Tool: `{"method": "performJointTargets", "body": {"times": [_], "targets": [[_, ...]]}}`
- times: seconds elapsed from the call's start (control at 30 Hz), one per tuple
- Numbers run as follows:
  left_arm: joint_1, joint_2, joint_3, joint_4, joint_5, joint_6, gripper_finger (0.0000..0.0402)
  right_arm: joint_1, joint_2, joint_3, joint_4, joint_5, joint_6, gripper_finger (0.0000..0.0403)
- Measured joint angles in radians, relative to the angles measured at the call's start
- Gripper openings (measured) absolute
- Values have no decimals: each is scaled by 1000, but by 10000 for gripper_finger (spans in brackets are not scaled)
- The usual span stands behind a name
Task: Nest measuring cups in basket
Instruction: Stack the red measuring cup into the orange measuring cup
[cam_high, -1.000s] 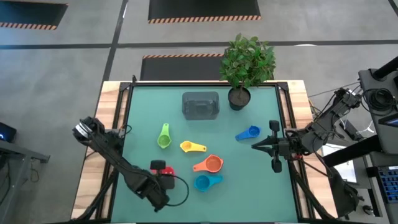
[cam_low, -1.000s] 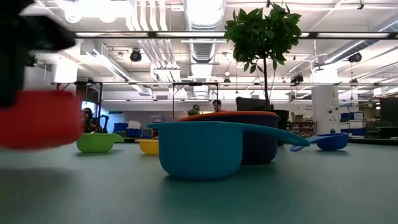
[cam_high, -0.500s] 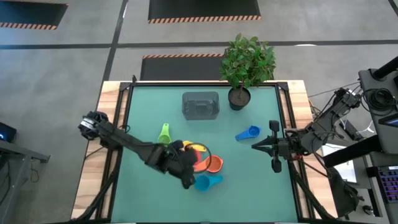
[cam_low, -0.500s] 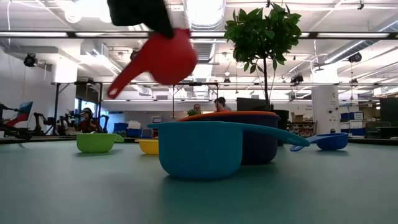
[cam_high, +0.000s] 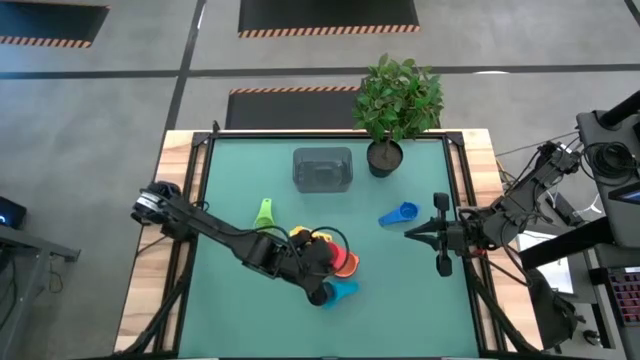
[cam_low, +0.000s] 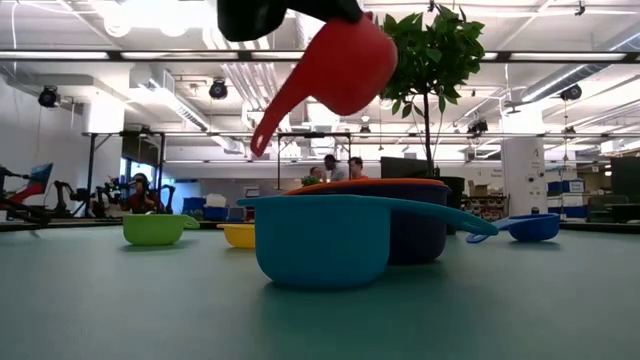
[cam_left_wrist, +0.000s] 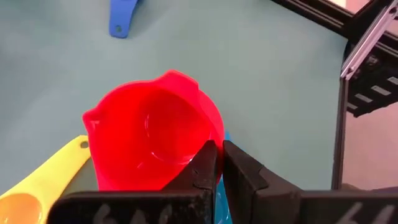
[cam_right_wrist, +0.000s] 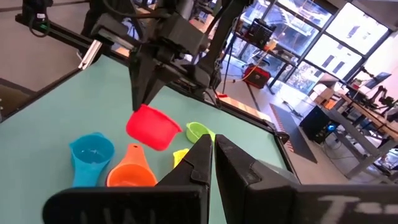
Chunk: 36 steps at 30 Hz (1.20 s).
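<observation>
My left gripper (cam_left_wrist: 217, 163) is shut on a red measuring cup (cam_left_wrist: 152, 143), held in the air above the orange cup (cam_high: 346, 263) and the teal cup (cam_high: 336, 291) near the table's middle. The yellow cup (cam_high: 298, 235), the green cup (cam_high: 264, 216) and a blue cup (cam_high: 400, 214) rest on their bases on the mat. The grey basket (cam_high: 322, 168) stands at the far side. My right gripper (cam_high: 408, 234) waits shut at the right, level and touching nothing. My left gripper pinches the red cup's wall at the rim (cam_left_wrist: 210, 148), one finger (cam_left_wrist: 200, 169) on the inner side and the other outside. The fingers slant down from the table's left. The cup hangs clear of the table, tilted, with its handle (cam_low: 272, 126) pointing down.
A potted plant (cam_high: 398, 100) stands at the far edge, right of the basket. In the low view the orange cup's rim (cam_low: 365, 184) lies on a darker cup (cam_low: 418, 238) behind the teal one. Bare mat lies along the near edge and the left side.
My left gripper has swung from the near left part of the table toward its middle and has risen, rolling as it went. The red cup has come along, lifted clear and tipped, and now hangs over the orange and teal cups.
</observation>
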Motion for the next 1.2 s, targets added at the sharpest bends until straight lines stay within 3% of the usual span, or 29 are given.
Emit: {"method": "performJointTargets", "body": {"times": [0.27, 0.63, 0.87, 1.2], "targets": [[4, 85, 126, -143, -1, -9, 0, 0, 0, 0, -1, 2, 2, 9], [8, 287, 423, -522, -45, 14, 0, 0, 0, 0, -16, 48, 13, 9], [6, 346, 538, -532, -46, 79, 0, 0, 0, 0, -19, 48, 15, 9], [6, 353, 504, -484, -31, 77, 7, 0, 0, 0, -24, 49, 19, 9]]}}
